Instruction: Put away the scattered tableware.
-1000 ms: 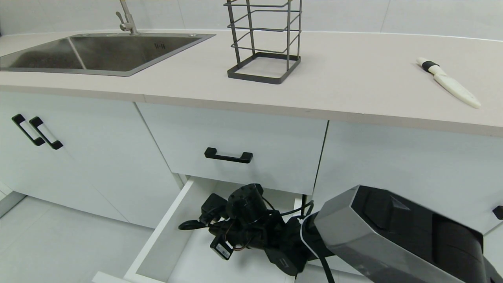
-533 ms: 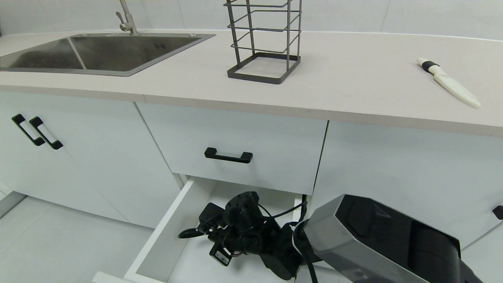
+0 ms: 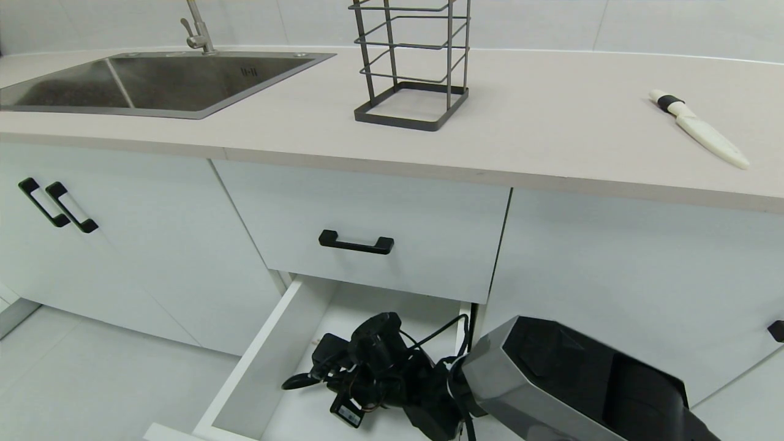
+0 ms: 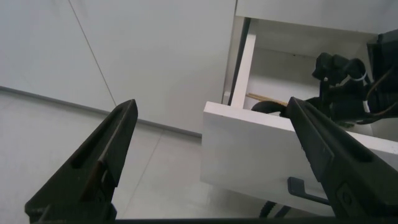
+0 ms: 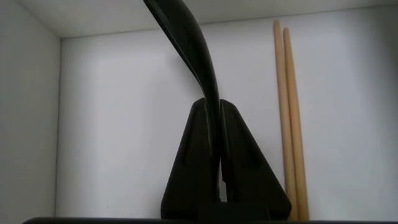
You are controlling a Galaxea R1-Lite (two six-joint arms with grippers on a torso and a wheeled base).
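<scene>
My right gripper (image 3: 320, 372) is down inside the open lower drawer (image 3: 254, 373), shut on a black spoon (image 3: 296, 382). In the right wrist view the spoon (image 5: 186, 43) sticks out from between the closed fingers (image 5: 239, 162) over the white drawer floor. A pair of wooden chopsticks (image 5: 289, 112) lies on that floor beside the spoon. My left gripper (image 4: 211, 155) hangs open outside the drawer front (image 4: 267, 149), nothing between its fingers. A white knife with a black band (image 3: 698, 128) lies on the counter at the far right.
A dark wire rack (image 3: 411, 61) stands on the counter's middle, and a steel sink (image 3: 153, 79) with a tap is at the left. A shut drawer with a black handle (image 3: 356, 243) sits above the open one. Cabinet doors flank it.
My right arm has sunk lower into the drawer, carrying the black spoon down towards the drawer floor. Nothing on the counter has moved.
</scene>
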